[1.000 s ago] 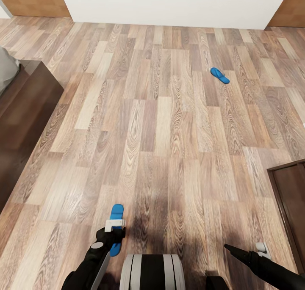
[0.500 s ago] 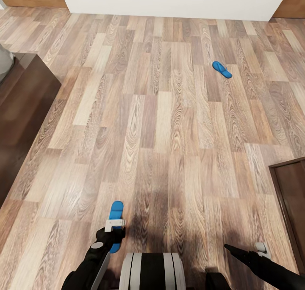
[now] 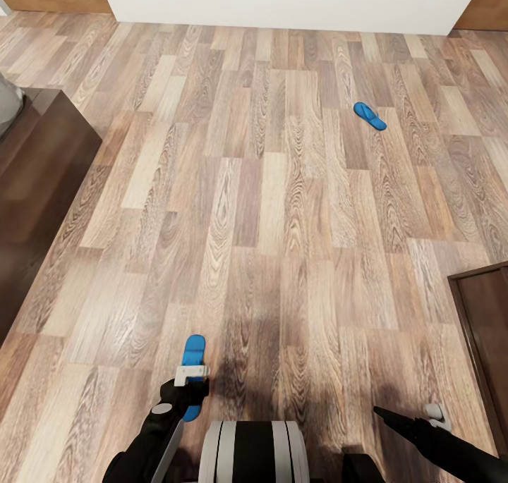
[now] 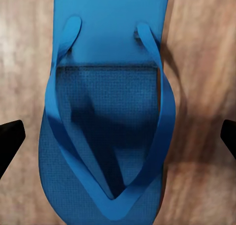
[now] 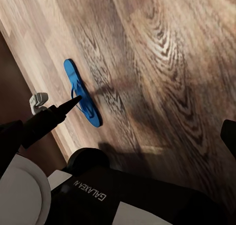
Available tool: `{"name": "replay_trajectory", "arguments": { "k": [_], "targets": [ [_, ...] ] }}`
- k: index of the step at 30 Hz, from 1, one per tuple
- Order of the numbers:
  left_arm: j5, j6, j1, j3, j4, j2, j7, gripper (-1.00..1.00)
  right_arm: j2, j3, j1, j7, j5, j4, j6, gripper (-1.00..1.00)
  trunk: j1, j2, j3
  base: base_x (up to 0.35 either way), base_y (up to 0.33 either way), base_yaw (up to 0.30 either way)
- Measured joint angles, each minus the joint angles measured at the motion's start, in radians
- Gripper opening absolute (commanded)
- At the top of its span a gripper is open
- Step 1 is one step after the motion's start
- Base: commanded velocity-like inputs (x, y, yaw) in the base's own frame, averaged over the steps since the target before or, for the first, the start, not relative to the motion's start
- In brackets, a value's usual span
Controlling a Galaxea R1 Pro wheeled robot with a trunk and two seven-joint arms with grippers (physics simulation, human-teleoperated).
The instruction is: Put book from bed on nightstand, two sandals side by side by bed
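Left claw (image 3: 191, 378) over near sandal (image 3: 193, 356), spread wide, nothing gripped.
Near sandal flat on floor (image 3: 282, 208) just ahead of base, long axis running straight away from robot; toe-post end sits toward wrist camera, strap arms fanning away. Best bet: drop straight down, centre fingers (image 4: 11, 141) across the narrow width, then pinch. Second sandal (image 3: 370, 115) well apart, far right, angled diagonally. Bed (image 3: 35, 187) at left edge. Right claw (image 3: 437, 416) state: open, empty.

Left gripper (image 3: 190, 377) apparently open, lowered
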Motion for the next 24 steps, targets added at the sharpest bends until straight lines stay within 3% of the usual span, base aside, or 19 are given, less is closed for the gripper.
{"name": "replay_trajectory", "arguments": {
  "k": [13, 20, 24],
  "targets": [
    [0.0, 0.006, 0.0, 0.0, -0.001, 0.0, 0.001, 1.0, 0.0, 0.0, 0.0, 0.0, 0.0, 0.0, 0.0, 1.0, 0.0, 0.0, 0.0, 0.0, 0.0, 0.0],
    [-0.001, 0.104, 0.0, 0.0, -0.026, 0.001, 0.0, 1.0, 0.0, 0.0, 0.0, 0.0, 0.0, 0.0, 0.0, 1.0, 0.0, 0.0, 0.0, 0.0, 0.0, 0.0],
    [-0.001, 0.111, 0.0, 0.0, -0.029, 0.001, 0.0, 1.0, 0.0, 0.0, 0.0, 0.0, 0.0, 0.0, 0.0, 1.0, 0.0, 0.0, 0.0, 0.0, 0.0, 0.0]
  ]
}}
